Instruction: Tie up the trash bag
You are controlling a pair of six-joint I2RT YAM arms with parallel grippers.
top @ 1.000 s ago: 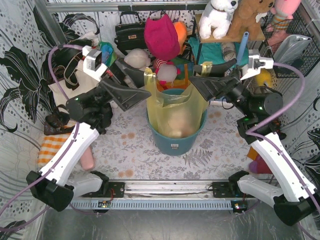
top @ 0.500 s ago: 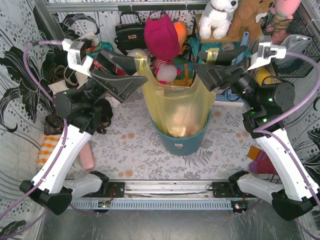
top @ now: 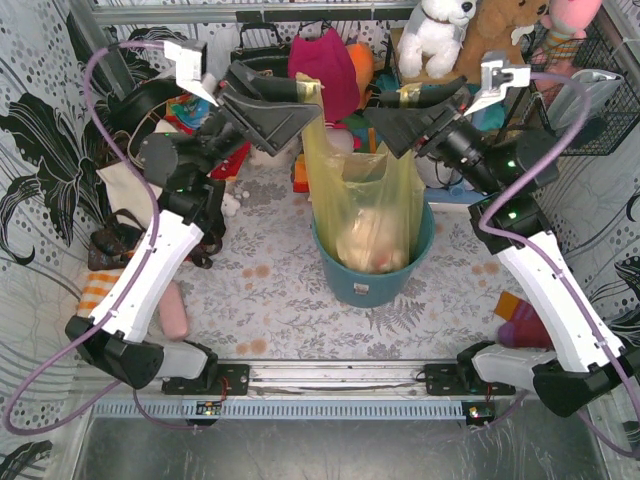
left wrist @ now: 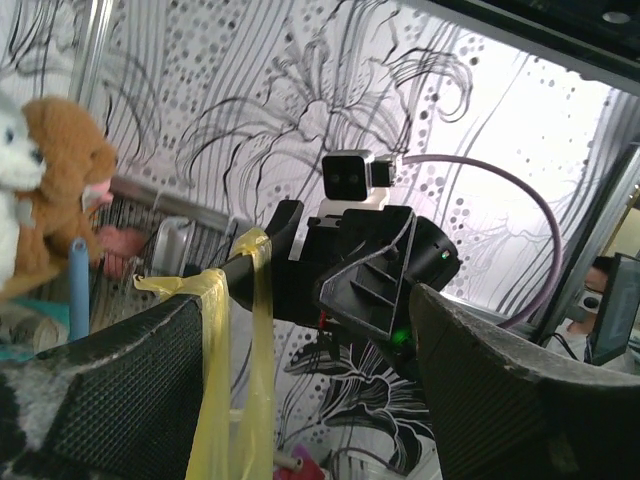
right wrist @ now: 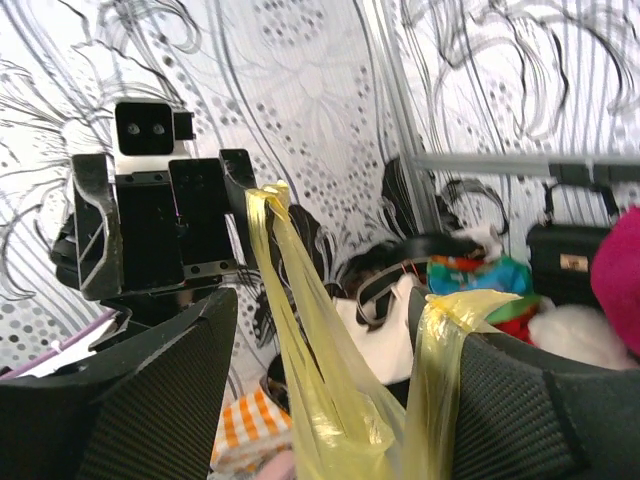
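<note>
Now the left gripper (top: 308,95) and right gripper (top: 388,108) both have their jaws spread wide, each with a handle hooked over one finger. The trash bag (top: 365,200) hangs below and between them, stretched tall above the blue bin (top: 375,288), probably so its handles can be crossed.

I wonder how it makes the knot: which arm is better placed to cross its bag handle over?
Probably right: the right pincer has its trash bag handle hooked back from the tip; on the left pincer the handle sits at the very tip and might slip off.
</note>
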